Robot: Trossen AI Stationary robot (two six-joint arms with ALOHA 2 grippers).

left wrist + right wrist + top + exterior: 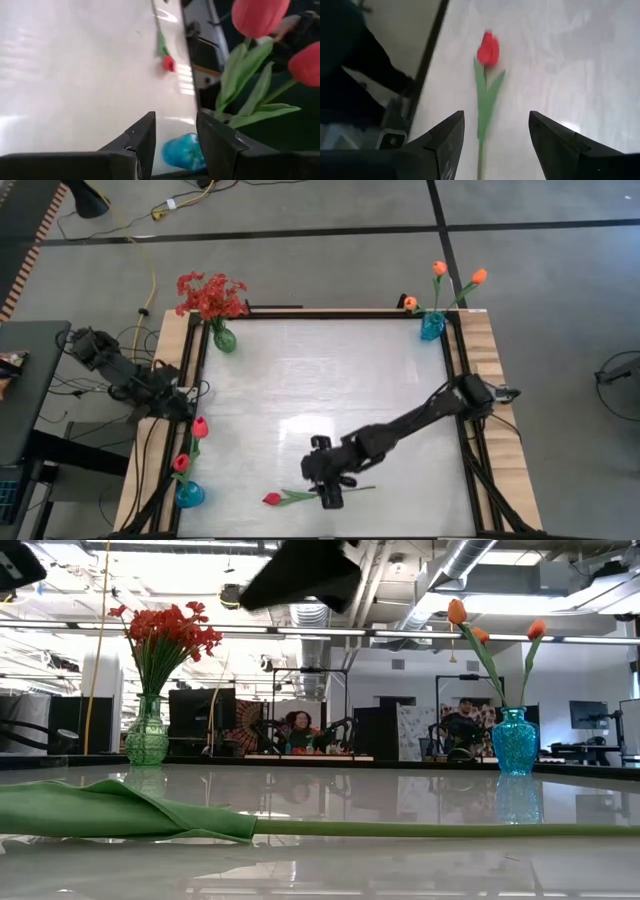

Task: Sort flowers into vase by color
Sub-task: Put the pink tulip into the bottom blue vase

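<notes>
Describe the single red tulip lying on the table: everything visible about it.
The red tulip lies flat on the glossy white table near its front edge, apart from the vases. It has one closed pinkish-red bloom, a thin green stem and long green leaves. The bloom points toward the left side. The right gripper, fingers open, hovers over the stem, straddling it; no contact shows.

The right gripper (332,492) is hovering with its fingers spread over the stem of the pinkish-red tulip (272,499), nothing else crowding it. Ahead of it, the blue vase (189,494) holding two tulips is blocking the table corner, with the left gripper (188,408) waiting just beyond.
</notes>
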